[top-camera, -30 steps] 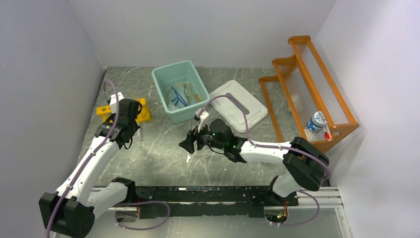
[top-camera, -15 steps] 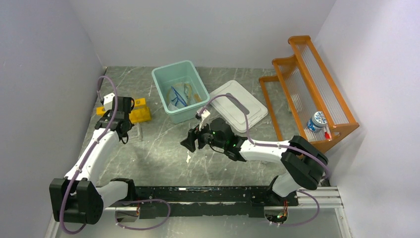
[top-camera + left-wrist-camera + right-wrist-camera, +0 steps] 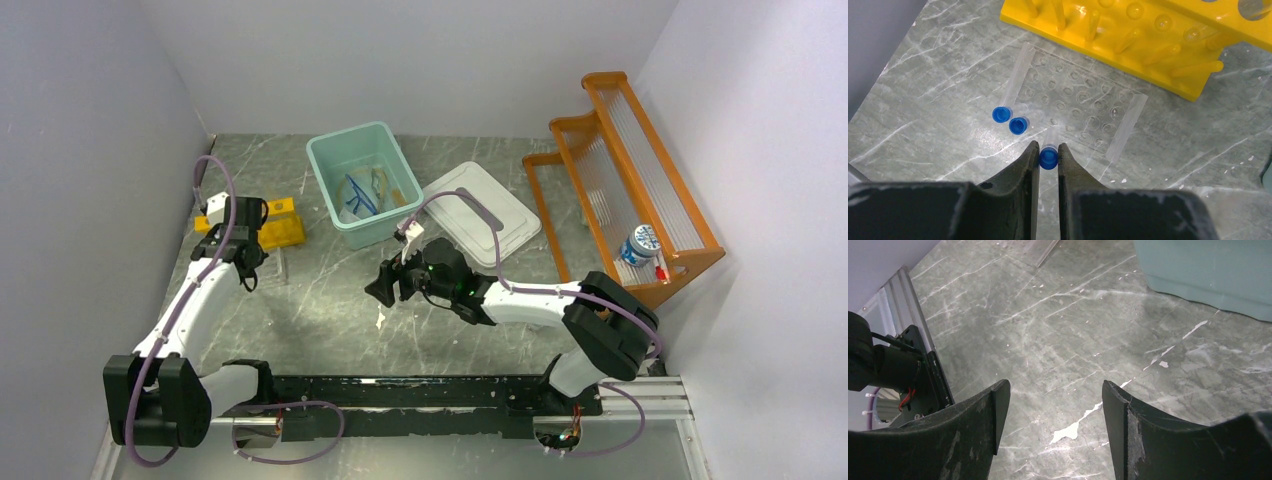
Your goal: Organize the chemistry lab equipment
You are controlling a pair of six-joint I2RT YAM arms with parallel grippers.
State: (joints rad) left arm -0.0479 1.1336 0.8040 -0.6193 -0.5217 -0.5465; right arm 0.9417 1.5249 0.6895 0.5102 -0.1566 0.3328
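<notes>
**Left end effector [image 3: 1048, 150] clamped on a blue-capped tube [image 3: 1048, 158]**

I see the small clear tube with a blue cap pinched between the two dark fingers of the left end effector. It is at the near edge of the clear plastic well plate [image 3: 1079, 105], which lies flat on the grey marbled counter [image 3: 923, 100]. Two more blue-capped tubes [image 3: 1018, 125] sit at the plate's left corner. The yellow plastic tube rack [image 3: 1128, 35] stands just behind the plate. The right end effector [image 3: 1052, 390] hangs over the counter with its fingers spread wide and gripping nothing, near the teal plastic bin [image 3: 1208, 275].
</notes>
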